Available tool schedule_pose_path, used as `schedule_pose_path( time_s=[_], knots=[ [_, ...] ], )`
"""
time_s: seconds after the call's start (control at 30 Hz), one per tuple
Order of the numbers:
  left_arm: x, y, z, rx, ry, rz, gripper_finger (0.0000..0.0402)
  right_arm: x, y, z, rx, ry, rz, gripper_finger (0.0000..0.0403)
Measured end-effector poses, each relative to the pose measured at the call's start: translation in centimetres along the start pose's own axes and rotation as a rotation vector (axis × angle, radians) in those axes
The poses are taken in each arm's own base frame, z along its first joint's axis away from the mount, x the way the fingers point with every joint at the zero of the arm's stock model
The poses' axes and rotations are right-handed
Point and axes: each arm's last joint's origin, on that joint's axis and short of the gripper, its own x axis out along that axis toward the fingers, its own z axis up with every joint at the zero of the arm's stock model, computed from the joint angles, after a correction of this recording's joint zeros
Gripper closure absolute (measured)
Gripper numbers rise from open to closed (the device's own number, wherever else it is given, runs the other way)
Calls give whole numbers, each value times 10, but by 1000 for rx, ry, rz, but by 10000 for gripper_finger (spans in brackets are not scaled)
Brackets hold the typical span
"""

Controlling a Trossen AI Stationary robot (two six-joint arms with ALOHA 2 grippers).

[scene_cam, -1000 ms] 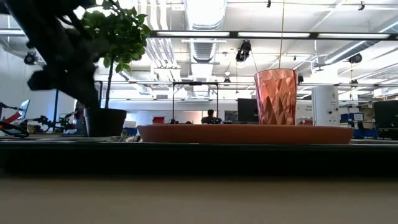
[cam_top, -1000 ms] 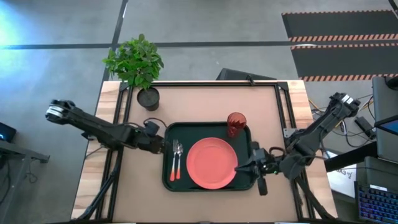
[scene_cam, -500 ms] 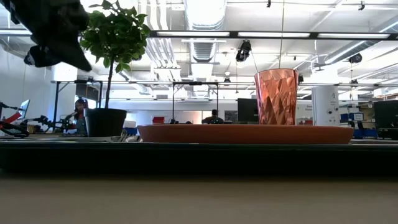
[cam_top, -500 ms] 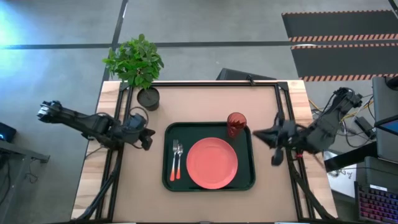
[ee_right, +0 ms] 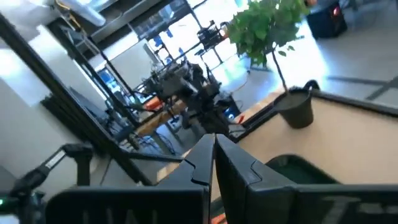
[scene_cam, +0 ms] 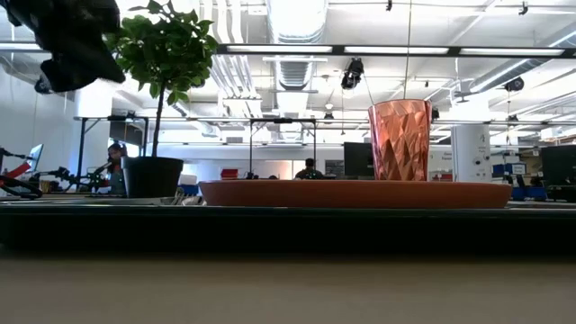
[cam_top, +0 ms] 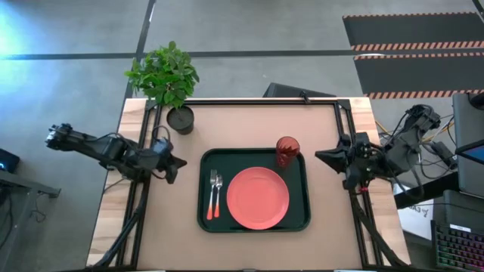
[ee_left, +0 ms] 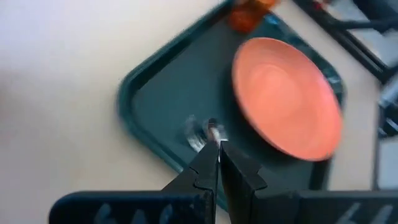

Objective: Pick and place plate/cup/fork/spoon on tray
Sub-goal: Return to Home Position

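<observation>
The dark green-black tray (cam_top: 302,219) lies on the table's middle. On it rest the coral-orange plate (cam_top: 258,198), the red-brown cup (cam_top: 286,150) upright at the tray's far right corner, and the fork (cam_top: 211,193) and spoon (cam_top: 218,194) side by side at its left, handles toward the near edge. My left gripper (cam_top: 178,161) is shut and empty, left of the tray above the table; it shows in the left wrist view (ee_left: 219,149). My right gripper (cam_top: 321,157) is shut and empty, right of the tray; it shows in the right wrist view (ee_right: 214,146).
A potted plant (cam_top: 168,79) stands at the table's far left corner. Black frame rails (cam_top: 249,100) run along the table's far, left and right sides. Bare table lies in front of the tray and behind it.
My left gripper has drawn back from the tray's left rim toward the table's left edge. My right gripper has drawn back from the tray's near right corner, gone toward the right and far edges and risen. The tableware has stayed in place.
</observation>
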Motion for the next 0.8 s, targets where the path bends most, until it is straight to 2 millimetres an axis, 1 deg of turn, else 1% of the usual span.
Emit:
schedule_pose_path(
  time_s=[0.07, 0.13, 0.2, 0.23, 0.3, 0.4, 0.43, 0.5, 0.57, 0.63, 0.7, 0.8],
  knots=[
    [-3, -3, 3, 76, -15, -65, 402, 0, 1, -2, -54, 30, 28, 394],
    [-6, -7, 6, 182, -47, -132, 402, -1, 2, -3, -200, 64, 90, 394],
    [-10, -10, 9, 284, -81, -198, 402, -5, 2, 5, -344, 69, 158, 394],
    [-12, -11, 10, 323, -98, -227, 402, -13, -1, 17, -373, 38, 189, 394],
    [-17, -10, 12, 362, -124, -261, 402, -38, -16, 52, -302, -64, 230, 394],
    [-23, -6, 11, 384, -137, -302, 402, -50, -21, 72, -203, -109, 251, 394],
    [-25, -5, 10, 403, -136, -320, 402, -54, -23, 77, -220, -115, 262, 394],
    [-28, -1, 7, 461, -123, -378, 402, -61, -25, 85, -312, -111, 333, 394],
    [-29, 0, 3, 538, -119, -477, 402, -70, -27, 92, -428, -100, 472, 394],
    [-30, 1, -1, 600, -165, -582, 402, -78, -29, 95, -539, -90, 611, 394],
    [-29, 3, -4, 637, -234, -656, 402, -81, -34, 88, -645, -38, 689, 394],
    [-17, 11, -17, 631, -289, -696, 402, -84, -45, 79, -674, -6, 680, 394]
  ],
)
